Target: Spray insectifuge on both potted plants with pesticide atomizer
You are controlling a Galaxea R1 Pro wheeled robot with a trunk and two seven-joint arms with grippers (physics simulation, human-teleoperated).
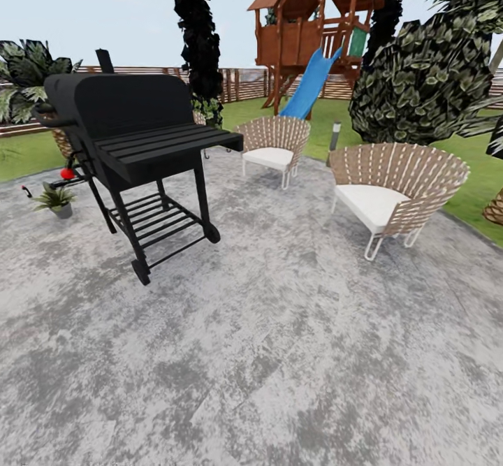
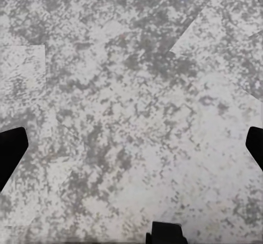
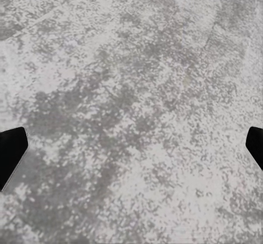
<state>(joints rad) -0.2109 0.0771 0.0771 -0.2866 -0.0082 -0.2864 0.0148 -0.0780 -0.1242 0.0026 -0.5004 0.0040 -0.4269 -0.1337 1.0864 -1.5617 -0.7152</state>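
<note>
Mottled grey stone patio (image 1: 279, 354) fills the foreground of the garden, with both tools hanging above it.

Left tool (image 2: 131, 145) and right tool (image 3: 131, 145) each show dark fingertips spread wide at the frame edges, nothing between them but paving below. Far ahead of the tools and to the left, one potted plant (image 1: 54, 199) sits in its grey pot at the patio's edge, beside the black grill (image 1: 133, 144). A small red object (image 1: 67, 173) shows just above it, too small to name. Two wicker chairs (image 1: 395, 190) with white cushions stand ahead to the right, a blue slide (image 1: 311, 85) and wooden playhouse (image 1: 314, 19) beyond on the lawn.
</note>
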